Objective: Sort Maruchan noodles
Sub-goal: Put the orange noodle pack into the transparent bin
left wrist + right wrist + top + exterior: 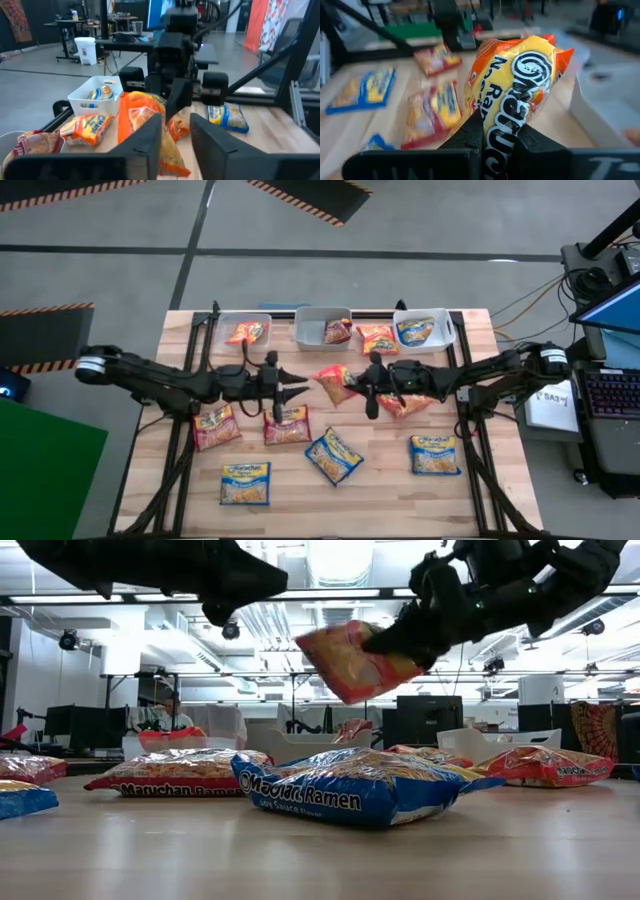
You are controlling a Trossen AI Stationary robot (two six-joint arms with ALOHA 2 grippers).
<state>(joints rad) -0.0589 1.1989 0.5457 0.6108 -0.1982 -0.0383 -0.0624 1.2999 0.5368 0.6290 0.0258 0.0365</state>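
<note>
My right gripper [362, 385] is shut on an orange noodle packet [333, 384] above the table's middle. In the low view the packet [345, 662] hangs clear of the table. My left gripper [297, 390] is open and empty, close to the left of that packet and facing it [142, 125]. Maroon packets [215, 427] [287, 425] and blue packets [333, 455] [245, 482] [434, 453] lie flat on the table. An orange packet [405, 405] lies under my right arm. Another [377, 338] lies by the bins. My right gripper pinches the orange packet by one end [496, 131] between its two fingers. The fingers come about level from the table's right. The packet sticks out past the fingertips toward the table's left, tilted and lifted clear of the table [345, 662].
Three bins stand along the far edge. The left one [245, 330] holds an orange packet, the middle one [322, 327] a maroon one, the right one [423, 328] a blue one. Black frame rails run along both sides of the table.
</note>
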